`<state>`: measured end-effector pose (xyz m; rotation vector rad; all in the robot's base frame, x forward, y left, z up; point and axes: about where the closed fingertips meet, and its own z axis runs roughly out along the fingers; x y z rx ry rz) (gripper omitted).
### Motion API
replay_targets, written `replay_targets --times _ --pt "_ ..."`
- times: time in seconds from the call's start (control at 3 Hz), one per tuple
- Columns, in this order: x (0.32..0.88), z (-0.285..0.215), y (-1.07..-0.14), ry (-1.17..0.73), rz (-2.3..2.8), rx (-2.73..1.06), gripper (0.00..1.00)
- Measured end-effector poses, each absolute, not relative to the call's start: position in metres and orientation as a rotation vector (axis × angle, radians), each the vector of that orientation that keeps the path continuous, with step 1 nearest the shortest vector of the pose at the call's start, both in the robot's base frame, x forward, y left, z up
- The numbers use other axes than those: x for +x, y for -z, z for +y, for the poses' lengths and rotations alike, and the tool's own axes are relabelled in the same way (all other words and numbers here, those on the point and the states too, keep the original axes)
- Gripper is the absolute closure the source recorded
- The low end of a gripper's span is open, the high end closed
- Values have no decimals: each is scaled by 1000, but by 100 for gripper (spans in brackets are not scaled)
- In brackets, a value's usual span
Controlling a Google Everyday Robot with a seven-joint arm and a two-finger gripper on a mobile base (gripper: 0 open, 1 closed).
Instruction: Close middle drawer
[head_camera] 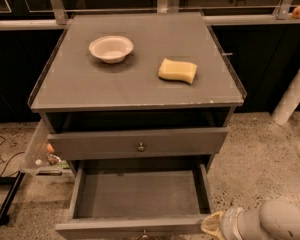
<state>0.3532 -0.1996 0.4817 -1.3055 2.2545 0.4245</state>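
Note:
The middle drawer (pixel 140 194) stands pulled far out of the grey cabinet, and its shallow grey box is empty. Its front panel (pixel 130 228) lies at the bottom edge of the view, with only the top of its knob (pixel 144 232) showing. My gripper (pixel 213 225) is at the bottom right, right at the right end of that front panel. The white arm (pixel 275 223) runs off to the right behind it.
The upper drawer front (pixel 137 143) with a round knob (pixel 141 146) sits above the open drawer. On the cabinet top (pixel 90 84) are a white bowl (pixel 111 48) and a yellow sponge (pixel 177 70). A clear bin (pixel 40 151) hangs at the left side. A white post (pixel 295 94) stands at the right.

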Motion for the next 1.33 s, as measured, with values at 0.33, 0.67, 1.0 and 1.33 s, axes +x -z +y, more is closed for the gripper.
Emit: replay_targets --times 0.33,0.67,1.0,1.33 --pt "332 -195 -477 -450 2281 -1297 100" --pt "313 -190 -456 -457 2289 -1310 100" --pt "302 -184 -426 -452 2292 -1326 100" --pt "298 -178 -401 -447 2297 -1344 100"
